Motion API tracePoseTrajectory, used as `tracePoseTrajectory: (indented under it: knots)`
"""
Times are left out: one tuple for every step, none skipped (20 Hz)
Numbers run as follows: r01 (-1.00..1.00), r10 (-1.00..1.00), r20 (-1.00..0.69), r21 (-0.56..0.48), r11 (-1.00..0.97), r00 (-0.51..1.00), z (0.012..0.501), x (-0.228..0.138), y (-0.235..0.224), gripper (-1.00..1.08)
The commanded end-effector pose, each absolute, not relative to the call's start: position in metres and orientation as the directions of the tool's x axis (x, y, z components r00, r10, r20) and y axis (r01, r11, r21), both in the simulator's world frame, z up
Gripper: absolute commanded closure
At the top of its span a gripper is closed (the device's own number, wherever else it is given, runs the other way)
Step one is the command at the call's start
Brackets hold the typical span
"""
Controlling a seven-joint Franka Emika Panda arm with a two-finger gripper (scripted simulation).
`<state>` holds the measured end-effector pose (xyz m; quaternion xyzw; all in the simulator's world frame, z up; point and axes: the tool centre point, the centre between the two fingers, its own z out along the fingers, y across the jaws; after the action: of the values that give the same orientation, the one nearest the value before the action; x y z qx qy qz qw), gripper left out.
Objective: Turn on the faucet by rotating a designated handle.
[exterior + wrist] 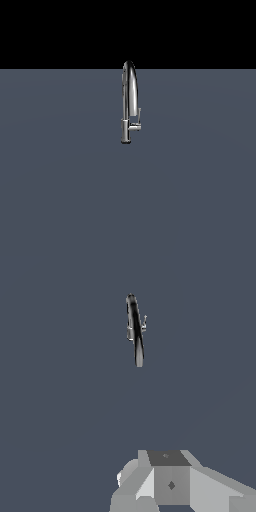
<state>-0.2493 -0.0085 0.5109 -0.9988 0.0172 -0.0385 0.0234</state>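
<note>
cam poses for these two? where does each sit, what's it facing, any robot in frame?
Exterior view: off the arm, raised and tilted down, front-on to the upright faucet, with the handle on the exterior view's right; no robot visible.
Wrist view: on the wrist, above and apart from the faucet, looking down its arched spout; grey gripper body shows, fingertips not seen.
Shared: faucet, handle, grey floor.

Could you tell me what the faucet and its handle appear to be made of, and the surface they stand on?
The faucet looks like polished chrome-type metal: bright highlights beside dark reflected bands along the arched spout. The handle shows the same silvery sheen, so likely the same metal, though it is too small to be certain. The floor is a flat, matte slate-grey with no texture; its material cannot be told.
</note>
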Motion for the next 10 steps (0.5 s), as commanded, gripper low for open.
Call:
tracePoseTrajectory:
  knots:
    - [-0.033, -0.036, 0.076, -0.048, -0.998, 0.996, 0.511, -0.249, -0.008, 1.08]
    - [-0.033, -0.036, 0.076, -0.048, -0.998, 0.996, 0.511, -0.249, -0.008, 1.08]
    - [-0.034, -0.037, 0.075, -0.049, -0.998, 0.997, 0.511, -0.249, -0.008, 1.08]
    - [-0.035, -0.039, 0.073, -0.05, -0.998, 0.997, 0.511, -0.248, -0.008, 1.08]
    - [-0.037, -0.041, 0.071, -0.052, -0.998, 0.997, 0.511, -0.247, -0.008, 1.08]
    - [-0.039, -0.043, 0.068, -0.055, -0.998, 0.997, 0.51, -0.246, -0.008, 1.08]
    - [-0.042, -0.046, 0.064, -0.058, -0.997, 0.997, 0.51, -0.244, -0.008, 1.08]
    - [-0.046, -0.05, 0.06, -0.061, -0.997, 0.997, 0.51, -0.242, -0.008, 1.08]
    - [-0.05, -0.054, 0.054, -0.065, -0.997, 0.997, 0.51, -0.24, -0.008, 1.08]
    - [-0.055, -0.058, 0.049, -0.069, -0.996, 0.997, 0.509, -0.238, -0.008, 1.08]
